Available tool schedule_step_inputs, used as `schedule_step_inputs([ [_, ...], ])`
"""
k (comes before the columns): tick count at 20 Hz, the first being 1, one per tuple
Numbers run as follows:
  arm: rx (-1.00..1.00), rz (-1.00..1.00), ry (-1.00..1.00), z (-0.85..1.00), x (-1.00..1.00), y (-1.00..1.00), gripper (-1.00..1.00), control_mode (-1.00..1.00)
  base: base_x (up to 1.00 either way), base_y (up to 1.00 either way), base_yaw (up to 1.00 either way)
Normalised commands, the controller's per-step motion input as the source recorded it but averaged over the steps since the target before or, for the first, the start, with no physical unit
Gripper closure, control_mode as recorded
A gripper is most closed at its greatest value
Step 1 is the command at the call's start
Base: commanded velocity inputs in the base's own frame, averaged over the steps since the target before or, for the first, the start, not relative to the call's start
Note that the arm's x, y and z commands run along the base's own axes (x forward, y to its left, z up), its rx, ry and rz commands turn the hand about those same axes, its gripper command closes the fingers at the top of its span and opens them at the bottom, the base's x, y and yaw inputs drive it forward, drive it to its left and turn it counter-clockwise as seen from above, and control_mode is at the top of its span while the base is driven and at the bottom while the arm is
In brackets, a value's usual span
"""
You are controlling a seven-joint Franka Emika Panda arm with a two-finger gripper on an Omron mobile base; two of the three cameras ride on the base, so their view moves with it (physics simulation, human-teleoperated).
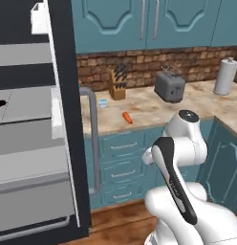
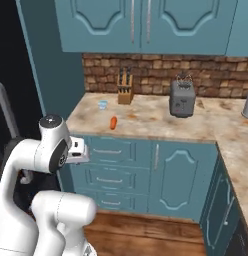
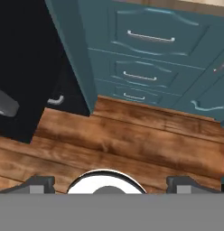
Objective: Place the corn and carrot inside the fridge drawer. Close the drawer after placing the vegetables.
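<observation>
The jaws stood wide open and empty above the floor (image 3: 132, 135), so the arm next needed to reach the carrot (image 1: 127, 117) on the worktop (image 1: 154, 107).

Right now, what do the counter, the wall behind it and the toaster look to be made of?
Counter: looks like polished stone, perhaps marble or granite, going by its mottled beige-and-rust veining. Wall: brick, reddish-brown blocks with dark mortar lines, matte. Toaster: seems brushed metal, a plain grey body with soft shading; painted plastic cannot be ruled out in this render.
</observation>
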Motion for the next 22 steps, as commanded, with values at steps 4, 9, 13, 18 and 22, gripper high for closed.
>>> schedule_step_inputs([
  [4,0.00,0.00,0.00,0.00,0.00,0.00,-1.00,1.00,1.00,-0.65,0.05],
  [9,0.00,0.00,0.00,0.00,0.00,0.00,-1.00,1.00,0.98,0.07,0.00],
  [13,0.05,0.00,0.00,-0.04,0.49,0.00,-1.00,-1.00,0.39,0.03,0.00],
  [18,0.01,0.00,0.12,-0.41,1.00,0.38,-1.00,-1.00,0.00,0.00,0.00],
  [22,0.00,0.00,0.25,-0.40,0.90,0.09,-1.00,-1.00,0.00,0.00,0.00],
])
